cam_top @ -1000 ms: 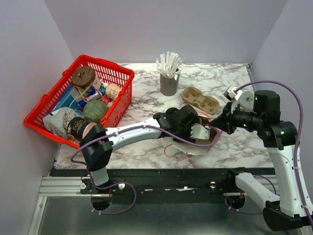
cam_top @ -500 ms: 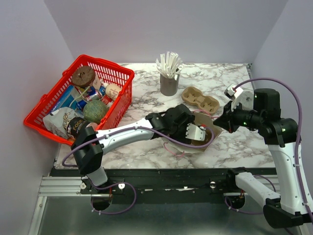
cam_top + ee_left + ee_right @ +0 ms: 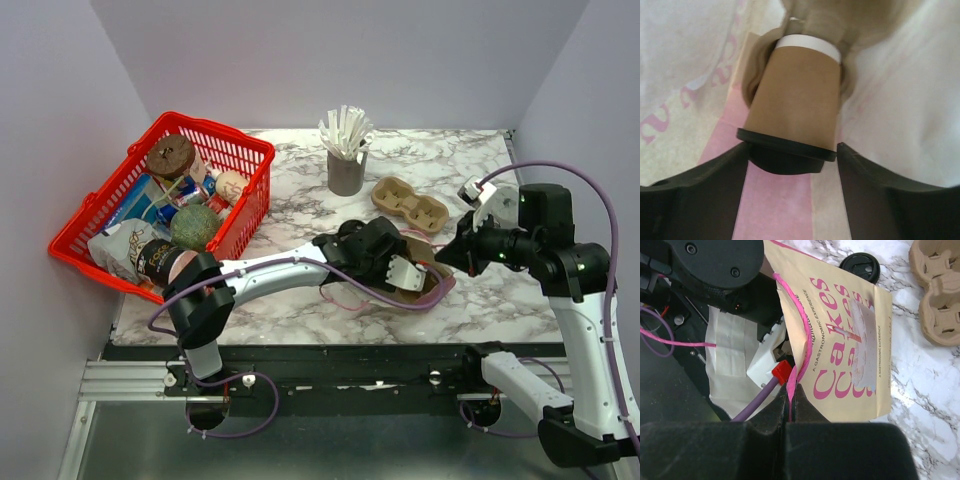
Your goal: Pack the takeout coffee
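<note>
My left end effector [image 3: 791, 150] reaches inside the paper bag [image 3: 840, 340], jaws wide astride the black lid [image 3: 785, 161] of the takeout coffee [image 3: 795, 100]. Whether they grip, I cannot tell. My right end effector [image 3: 790, 401] is pinched on the pink handle [image 3: 795, 315].

Small tan paper cup [image 3: 795, 95] capped with a round black lid [image 3: 785, 150], tucked inside a pale paper bag [image 3: 900, 100].

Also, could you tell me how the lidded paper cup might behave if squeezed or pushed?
The paper cup looks thin-walled, so it probably dents if squeezed. Round and apparently lying sideways in the bag, it may roll. Its black lid seems stiffer.
</note>
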Robot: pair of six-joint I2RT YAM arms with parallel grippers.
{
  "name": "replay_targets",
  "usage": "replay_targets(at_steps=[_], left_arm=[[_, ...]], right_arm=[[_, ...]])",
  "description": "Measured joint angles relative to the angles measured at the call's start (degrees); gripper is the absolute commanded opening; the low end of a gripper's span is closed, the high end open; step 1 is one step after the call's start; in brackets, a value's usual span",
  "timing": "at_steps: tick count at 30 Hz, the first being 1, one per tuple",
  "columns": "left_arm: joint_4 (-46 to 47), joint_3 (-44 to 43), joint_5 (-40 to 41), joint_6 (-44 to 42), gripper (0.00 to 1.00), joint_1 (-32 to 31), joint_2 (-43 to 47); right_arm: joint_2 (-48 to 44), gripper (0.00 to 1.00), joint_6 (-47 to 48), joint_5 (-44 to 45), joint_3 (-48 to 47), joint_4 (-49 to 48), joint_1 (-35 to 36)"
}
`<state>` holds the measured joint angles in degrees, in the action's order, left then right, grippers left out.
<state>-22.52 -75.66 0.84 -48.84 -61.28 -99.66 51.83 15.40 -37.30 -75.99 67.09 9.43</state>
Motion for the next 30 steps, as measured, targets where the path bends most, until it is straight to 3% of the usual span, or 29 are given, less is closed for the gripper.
replay_targets(at_steps=[8, 19, 23, 26, 30], left_arm=[[-0.28, -1.38, 0.20, 2.01, 0.53, 0.20, 0.39], [-3.72, -1.25, -6.97, 8.90, 0.46, 3.30, 9.75], [-3.54, 0.31, -9.81, 9.75, 0.76, 3.78, 13.09], [-3.67, 1.57, -12.20, 8.85, 0.86, 3.78, 13.40], [-3.67, 3.96, -13.64, 6.43, 0.89, 3.67, 13.11]], right_arm=[[-1.81, 0.00, -0.28, 0.66, 1.01, -0.09, 0.00], [-2.82, 0.00, -0.22, 1.86, 3.45, -1.22, 0.00], [-2.84, 0.01, 0.13, 1.88, 4.02, -1.51, 0.00], [-2.82, 0.01, 0.52, 1.84, 4.31, -1.55, 0.00], [-2.82, 0.01, 1.05, 1.29, 4.37, -1.53, 0.00]])
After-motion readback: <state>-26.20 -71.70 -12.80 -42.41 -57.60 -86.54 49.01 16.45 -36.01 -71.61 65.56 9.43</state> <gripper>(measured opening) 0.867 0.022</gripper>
